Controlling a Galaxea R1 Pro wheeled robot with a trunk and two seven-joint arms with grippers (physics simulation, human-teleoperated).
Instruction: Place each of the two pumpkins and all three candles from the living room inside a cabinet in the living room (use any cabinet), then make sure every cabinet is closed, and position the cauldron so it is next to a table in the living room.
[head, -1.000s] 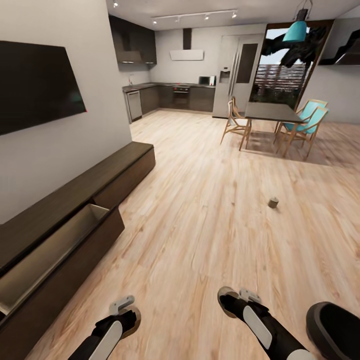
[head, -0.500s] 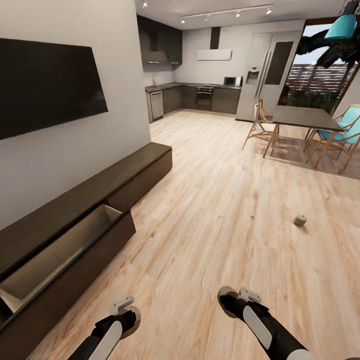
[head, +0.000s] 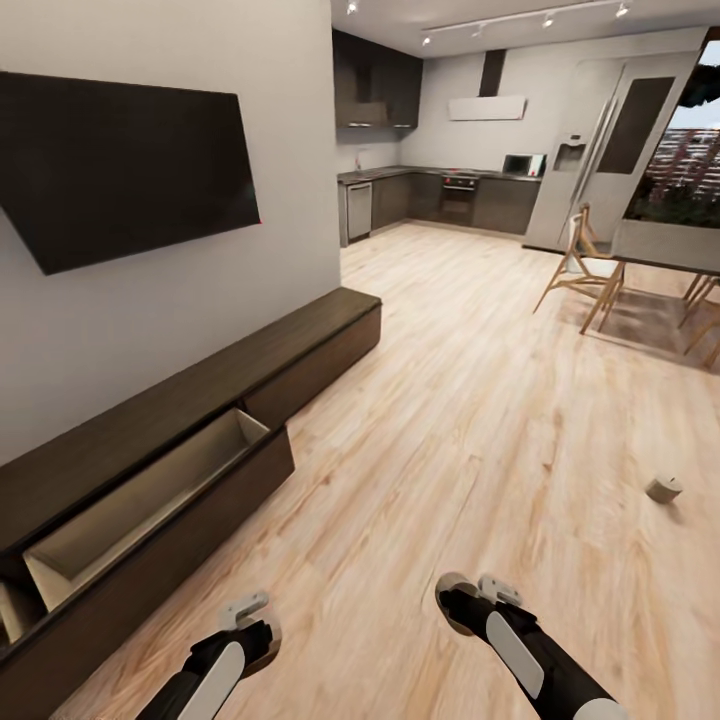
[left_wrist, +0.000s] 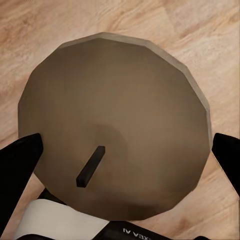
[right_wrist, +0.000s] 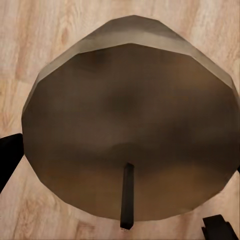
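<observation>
So over at the left, the cabinet (head: 200, 400) is seen running along the wall under a dark TV (head: 120, 165), with one drawer (head: 150, 490) pulled open and nothing visible inside it. Down at the bottom of the head view, the left gripper (head: 245, 608) is held low over the wood floor (head: 430, 430), and in its wrist view a candle (left_wrist: 112, 125) is clamped between the two black fingers (left_wrist: 17, 160), wick end facing the camera. Just right of it, the right gripper (head: 485, 590) is clenched on a second candle (right_wrist: 130, 125) the same way. Further right, a third candle (head: 663, 488) is left lying on the floor, well apart from both grippers. A dining table (head: 668, 245) and a chair (head: 585, 270) are seen beyond.
</observation>
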